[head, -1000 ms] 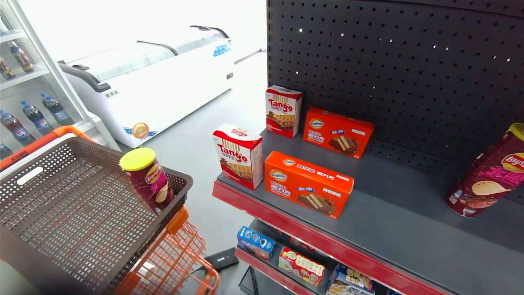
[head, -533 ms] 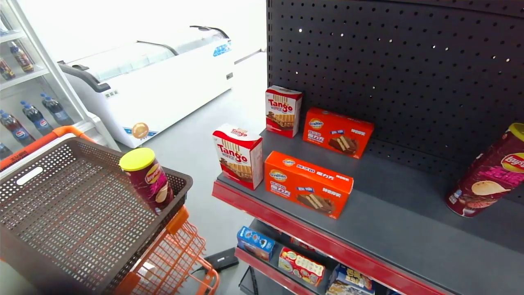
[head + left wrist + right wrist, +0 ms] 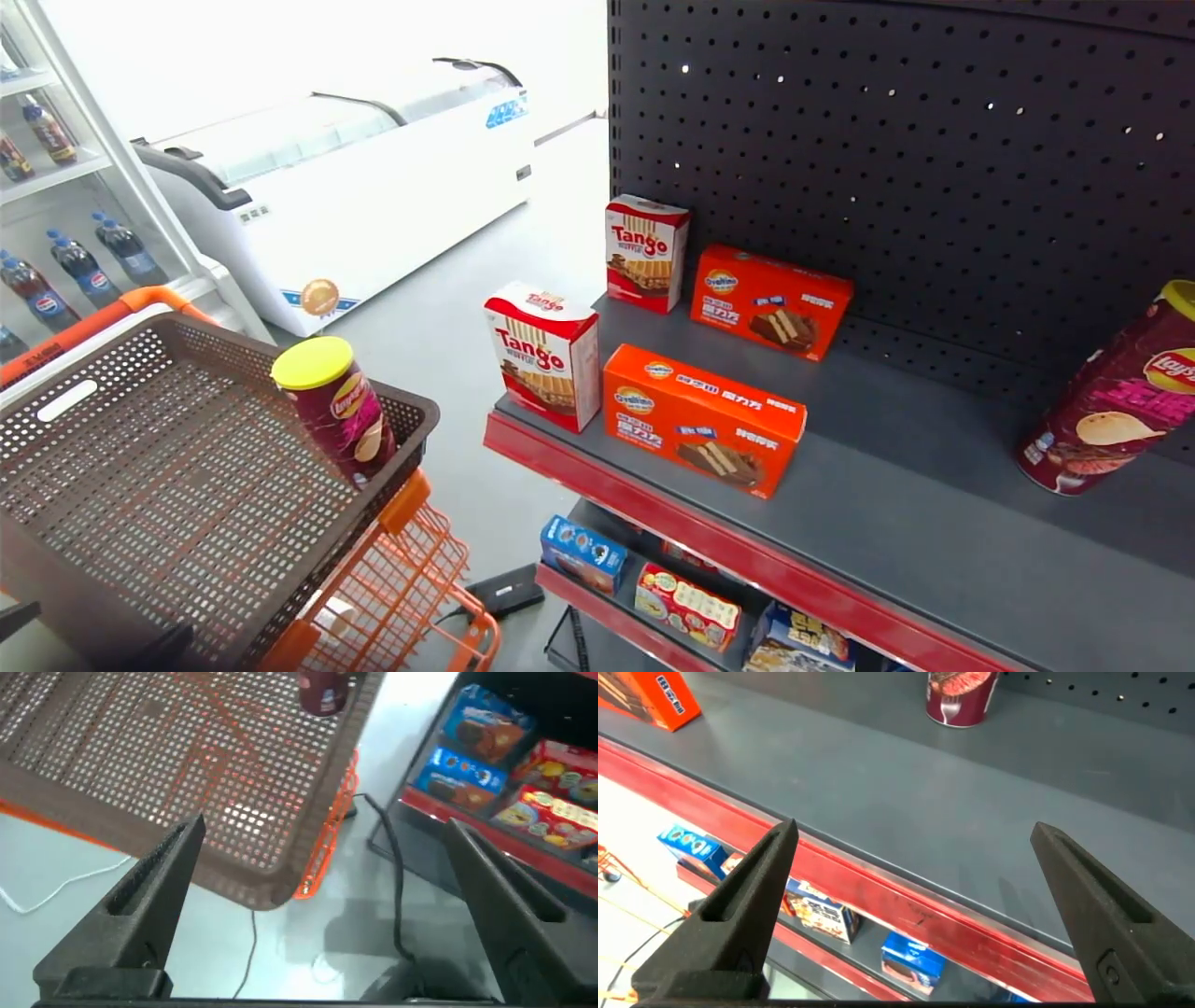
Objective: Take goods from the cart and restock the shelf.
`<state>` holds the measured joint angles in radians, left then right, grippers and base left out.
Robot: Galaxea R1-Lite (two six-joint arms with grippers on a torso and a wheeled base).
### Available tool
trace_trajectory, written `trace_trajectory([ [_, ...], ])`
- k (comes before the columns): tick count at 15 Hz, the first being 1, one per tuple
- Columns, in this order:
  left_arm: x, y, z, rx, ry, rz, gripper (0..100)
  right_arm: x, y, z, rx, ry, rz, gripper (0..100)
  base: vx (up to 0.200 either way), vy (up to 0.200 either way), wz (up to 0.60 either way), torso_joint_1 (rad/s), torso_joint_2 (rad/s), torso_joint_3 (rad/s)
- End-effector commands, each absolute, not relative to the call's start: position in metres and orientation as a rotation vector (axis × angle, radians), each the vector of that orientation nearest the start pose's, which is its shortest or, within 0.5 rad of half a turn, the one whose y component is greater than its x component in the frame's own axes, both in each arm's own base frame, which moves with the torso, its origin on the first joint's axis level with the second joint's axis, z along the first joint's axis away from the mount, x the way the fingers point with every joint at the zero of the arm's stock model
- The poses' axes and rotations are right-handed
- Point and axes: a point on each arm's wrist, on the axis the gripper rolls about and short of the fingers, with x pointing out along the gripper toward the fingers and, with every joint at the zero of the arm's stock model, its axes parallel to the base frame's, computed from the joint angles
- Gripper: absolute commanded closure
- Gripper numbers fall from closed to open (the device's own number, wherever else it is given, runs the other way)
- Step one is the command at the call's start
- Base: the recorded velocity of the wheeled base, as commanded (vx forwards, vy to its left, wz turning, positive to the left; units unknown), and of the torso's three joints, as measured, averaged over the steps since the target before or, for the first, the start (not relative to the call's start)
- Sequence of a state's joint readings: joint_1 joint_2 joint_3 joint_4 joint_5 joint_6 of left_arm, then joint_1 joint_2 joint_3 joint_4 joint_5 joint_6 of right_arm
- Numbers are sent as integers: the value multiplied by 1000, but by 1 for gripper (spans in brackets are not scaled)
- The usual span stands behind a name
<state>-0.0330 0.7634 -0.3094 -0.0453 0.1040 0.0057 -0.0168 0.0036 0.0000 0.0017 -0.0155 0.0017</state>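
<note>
both grippers open, one chip can left in cart

the left gripper (image 3: 327,905) hangs over the floor just beside the near corner of the brown basket (image 3: 140,756), fingers spread wide, nothing between them. the right gripper (image 3: 915,905) hovers off the red front lip of the shelf (image 3: 906,784), fingers also spread wide and empty.

the chip can (image 3: 331,406) with the yellow lid stands in the far corner of the basket on the orange cart (image 3: 411,579), leaning against the basket wall. a second chip can (image 3: 1116,401) stands on the shelf at the right, near the pegboard back, well apart from the boxes.

on the left of the shelf are two wafer boxes (image 3: 544,355) upright and two orange boxes (image 3: 702,420), each pair one behind the other. boxed snacks (image 3: 686,607) sit on the lower shelf. a white freezer (image 3: 355,177) stands behind the cart.
</note>
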Motion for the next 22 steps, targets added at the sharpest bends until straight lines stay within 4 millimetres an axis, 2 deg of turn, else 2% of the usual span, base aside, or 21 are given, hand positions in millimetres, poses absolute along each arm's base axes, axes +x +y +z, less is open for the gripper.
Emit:
trace_trajectory([
  [1, 108, 13, 158, 3, 500, 122, 0, -23, 0, 75, 2, 5, -31, 0, 0, 0, 0, 0, 0, 0],
  [2, 111, 13, 158, 0, 497, 111, 0, -22, 0, 75, 2, 6, -32, 0, 0, 0, 0, 0, 0, 0],
  [3, 137, 15, 161, -7, 435, 54, 0, -23, 0, 75, 2, 5, -32, 0, 0, 0, 0, 0, 0, 0],
  [6, 187, 13, 143, 16, 329, 18, 0, -22, 0, 75, 2, 6, -32, 0, 0, 0, 0, 0, 0, 0],
  [7, 192, 14, 139, 17, 322, 18, 0, -22, 0, 75, 2, 6, -32, 0, 0, 0, 0, 0, 0, 0],
  [9, 221, 16, 120, 23, 248, 19, 0, -22, 0, 75, 2, 6, -31, 0, 0, 0, 0, 0, 0, 0],
  [13, 256, 18, 93, 18, 241, 19, 0, -22, 0, 75, 2, 6, -31, 0, 0, 0, 0, 0, 0, 0],
  [17, 296, 12, 86, 27, 118, -8, 0, -23, 0, 75, 2, 5, -32, 0, 0, 0, 0, 0, 0, 0],
  [22, 323, 10, 71, 36, 59, -16, 0, -22, 0, 75, 2, 6, -31, 0, 0, 0, 0, 0, 0, 0],
])
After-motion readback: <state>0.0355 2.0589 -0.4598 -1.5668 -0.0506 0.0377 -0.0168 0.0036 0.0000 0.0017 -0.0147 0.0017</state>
